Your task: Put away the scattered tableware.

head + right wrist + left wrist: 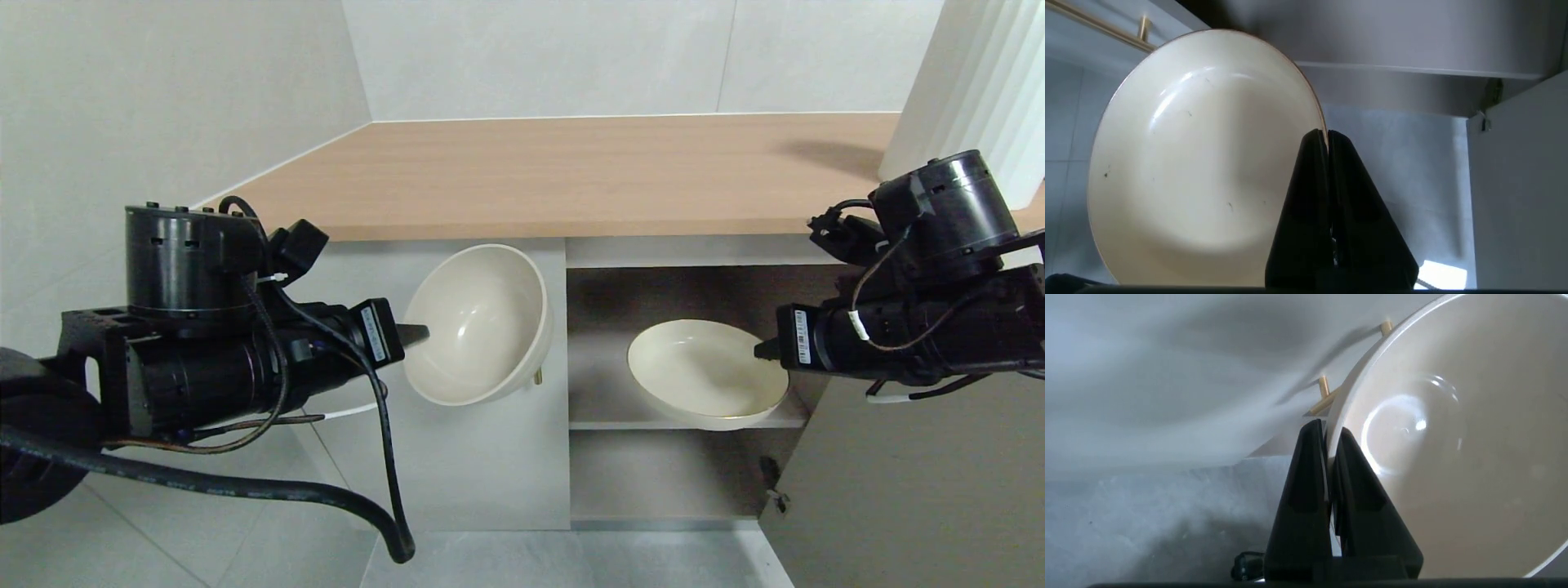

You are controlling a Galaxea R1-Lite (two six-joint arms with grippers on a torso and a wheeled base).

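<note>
Left pincer (420,333) pinches the rim of a deep cream ceramic bowl (478,322), aloft before the closed cabinet door (482,465). Right pincer (763,351) pinches a shallow cream plate (702,371) over the open cabinet shelf (604,408). Judged late stage: neither is released, and both placements remain.

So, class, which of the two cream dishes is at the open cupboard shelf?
The shallow dish in the right claw; the deep bowl, in the left claw, hangs before the closed door.
</note>
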